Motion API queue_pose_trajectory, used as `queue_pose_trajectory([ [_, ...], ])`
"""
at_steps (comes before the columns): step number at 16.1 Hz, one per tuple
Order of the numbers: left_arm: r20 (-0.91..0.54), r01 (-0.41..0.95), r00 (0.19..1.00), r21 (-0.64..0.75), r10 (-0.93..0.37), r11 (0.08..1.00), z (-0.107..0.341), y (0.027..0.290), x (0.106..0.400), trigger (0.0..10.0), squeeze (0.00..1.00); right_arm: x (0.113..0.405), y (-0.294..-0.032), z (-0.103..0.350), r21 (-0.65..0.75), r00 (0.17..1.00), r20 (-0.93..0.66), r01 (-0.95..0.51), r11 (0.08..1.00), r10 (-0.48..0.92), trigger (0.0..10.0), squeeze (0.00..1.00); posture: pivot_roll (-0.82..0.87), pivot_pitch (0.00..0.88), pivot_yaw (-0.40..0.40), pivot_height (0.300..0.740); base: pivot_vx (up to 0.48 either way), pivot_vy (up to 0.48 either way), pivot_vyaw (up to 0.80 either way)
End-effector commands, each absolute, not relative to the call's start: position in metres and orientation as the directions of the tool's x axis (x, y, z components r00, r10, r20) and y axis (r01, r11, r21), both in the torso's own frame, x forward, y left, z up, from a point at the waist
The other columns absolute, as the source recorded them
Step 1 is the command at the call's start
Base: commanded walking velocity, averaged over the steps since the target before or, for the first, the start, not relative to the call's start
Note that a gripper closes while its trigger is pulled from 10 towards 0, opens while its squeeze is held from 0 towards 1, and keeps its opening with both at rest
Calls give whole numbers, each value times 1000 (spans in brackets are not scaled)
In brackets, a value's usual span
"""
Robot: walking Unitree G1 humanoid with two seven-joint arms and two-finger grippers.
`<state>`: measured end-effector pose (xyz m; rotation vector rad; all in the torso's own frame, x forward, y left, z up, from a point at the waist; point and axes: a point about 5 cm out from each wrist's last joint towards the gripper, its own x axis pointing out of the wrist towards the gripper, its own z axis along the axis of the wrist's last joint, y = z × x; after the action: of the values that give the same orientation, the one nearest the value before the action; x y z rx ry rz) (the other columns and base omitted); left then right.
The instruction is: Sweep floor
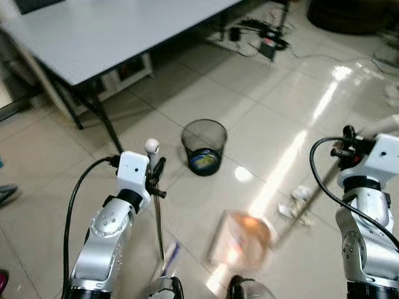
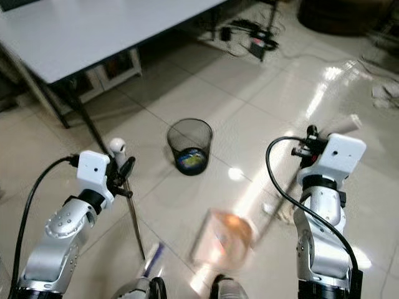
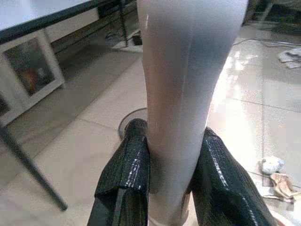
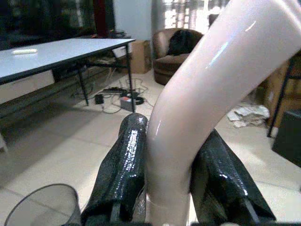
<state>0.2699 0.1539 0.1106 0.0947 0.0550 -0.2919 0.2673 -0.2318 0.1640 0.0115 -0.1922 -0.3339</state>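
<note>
Tiled floor [image 1: 187,99], glossy, glare streak running on the robot's right. Grey table [image 1: 112,31] at upper left, cables and a power strip [image 1: 265,43] beyond it. Black mesh bin [image 1: 204,146] stands centred ahead, something coloured in its bottom.

Left gripper [image 1: 156,177] is clamped on a pale handle [image 1: 159,218] that drops nearly straight down to the floor near the robot's feet; its head [image 1: 169,258] is blurred, likely the broom. In the left wrist view both fingers [image 3: 127,179] press against a pale shaft.

Right gripper [image 2: 312,146] is likewise closed around a pale curved handle [image 4: 197,108]; from it a long stick [image 2: 277,208] slants down and inward to a blurred orange-tan pan [image 2: 223,240], apparently the dustpan, lying between the two arms, just ahead of the feet.

Litter: crumpled white scraps [image 1: 298,199] on the floor beside the slanting stick, on the right-hand side, a little beyond the pan. More paper [image 1: 391,93] far right.

Judgement: debris lies nearer the right arm, while the broom head is left of the pan. The sweep would have to run rightward across the pan's front, then draw back toward it.
</note>
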Motion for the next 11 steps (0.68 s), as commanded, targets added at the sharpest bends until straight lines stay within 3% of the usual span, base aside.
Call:
queue_pose_trajectory([
  [1, -18, 285, 958, 115, -285, 952, 125, 155, 274, 10000, 0, 268, -234, 182, 17, 912, 259, 326, 945, -319, 10000, 0, -31, 160, 37, 740, 0, 0, -800],
  [7, 36, 263, 963, 113, -268, 958, 139, 154, 286, 10000, 0, 276, -239, 188, 12, 907, 257, 342, 940, -333, 10000, 0, -40, 103, 11, 740, 0, 0, -800],
  [11, 13, 272, 961, 124, -275, 954, 136, 158, 282, 10000, 0, 273, -231, 171, 56, 915, 188, 352, 934, -356, 10000, 0, -24, 75, 31, 740, 0, 307, -800],
])
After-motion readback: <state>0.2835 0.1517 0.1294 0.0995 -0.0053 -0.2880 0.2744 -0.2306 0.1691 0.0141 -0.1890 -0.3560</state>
